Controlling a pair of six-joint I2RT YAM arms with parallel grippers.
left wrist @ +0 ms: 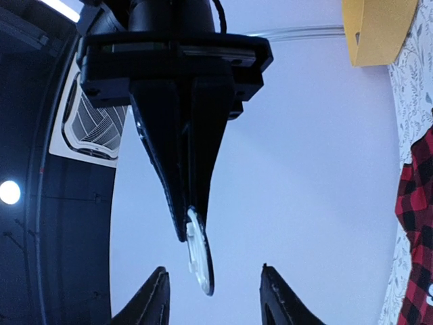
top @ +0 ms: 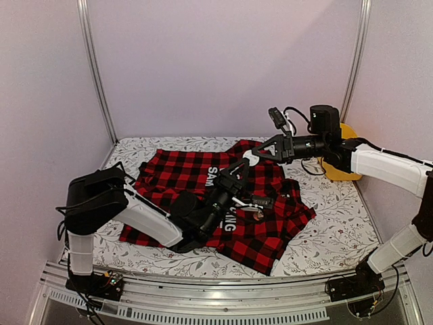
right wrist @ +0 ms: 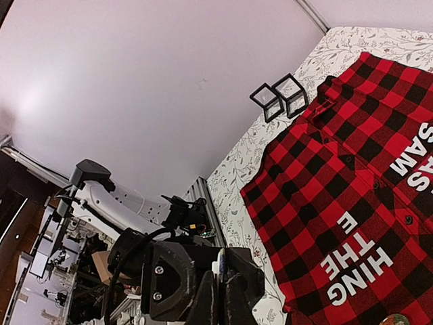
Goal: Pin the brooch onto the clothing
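- Top view: the red-and-black checked flannel shirt [top: 183,169] with white block letters lies spread flat on the floral-print table cover [top: 331,223], roughly mid-table. The left arm reaches low from its base with its forearm over the shirt, and the left gripper [top: 237,175] tips up and to the right. The right arm comes in level from the right, above the shirt. The right gripper [top: 260,154] is clamped on a white round brooch [top: 249,158], which is up in the air just off the left fingertips.
- Left wrist view: the left gripper [left wrist: 214,269] has its fingers spread with nothing pinched (so, open). The right gripper [left wrist: 191,223] points down toward the camera, squeezing the brooch [left wrist: 200,261], seen nearly edge-on. The brooch's lower rim dips between the left fingertips and touches neither. A strip of shirt [left wrist: 414,230] shows at the right edge.
- Right wrist view: the right gripper [right wrist: 222,284] sits at the bottom edge, closed tight, with a thin white sliver of brooch [right wrist: 220,263] between its fingers. The shirt [right wrist: 338,183] lies off to the right, and two black wire-frame cubes [right wrist: 279,98] stand on the cover beyond it.
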